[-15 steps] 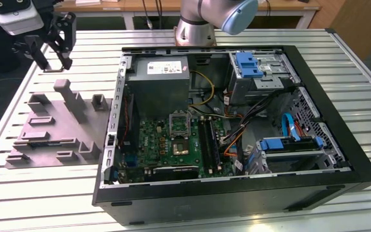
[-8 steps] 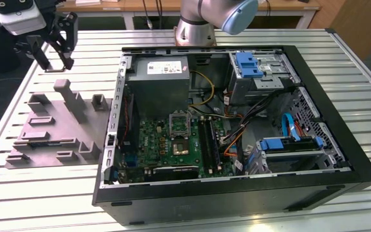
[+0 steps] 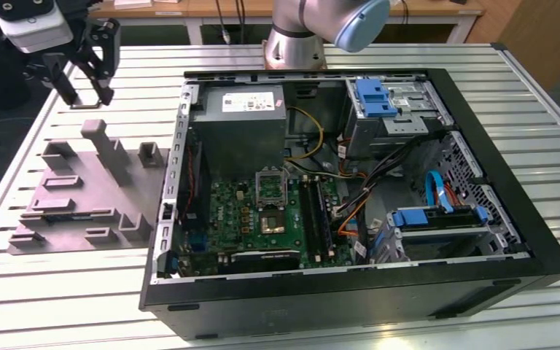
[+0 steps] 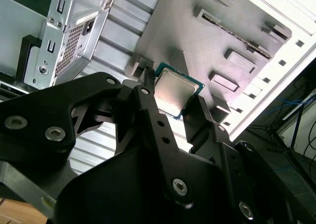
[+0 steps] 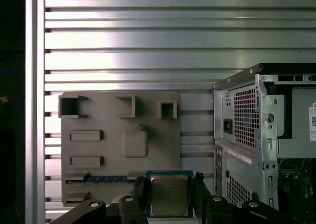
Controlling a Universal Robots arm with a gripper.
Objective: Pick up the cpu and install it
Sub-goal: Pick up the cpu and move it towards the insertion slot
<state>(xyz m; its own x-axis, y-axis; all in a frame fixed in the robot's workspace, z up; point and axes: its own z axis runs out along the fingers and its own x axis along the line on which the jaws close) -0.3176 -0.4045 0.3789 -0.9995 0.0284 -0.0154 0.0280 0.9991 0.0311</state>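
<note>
The pincer (image 3: 84,89) is closed part-way on the cpu (image 4: 178,92), a small thin square chip with a pale silvery metal top and a green edge. Its black fingers (image 4: 148,110) press on two opposite sides of the chip. In both wrist views the chip sits flat between them, its top face towards the cameras.

The pincer hangs outside the open black computer case (image 3: 513,240), off the corner where the grey power-supply box (image 3: 246,124) sits. Under it, just beside the case wall, lies a large grey plastic tray with upright blocks (image 3: 76,197) on the slatted aluminium desk (image 3: 76,299). The chip is clear of the tray, so the pick-up looks done and the carry to the case is the step in hand.

Inside the case lies the green motherboard (image 3: 246,211), well apart from the pincer. Judging by this, installing calls for a steady, level hold, crossing over the case wall and squaring the chip's edges to its seat before any descent.
</note>
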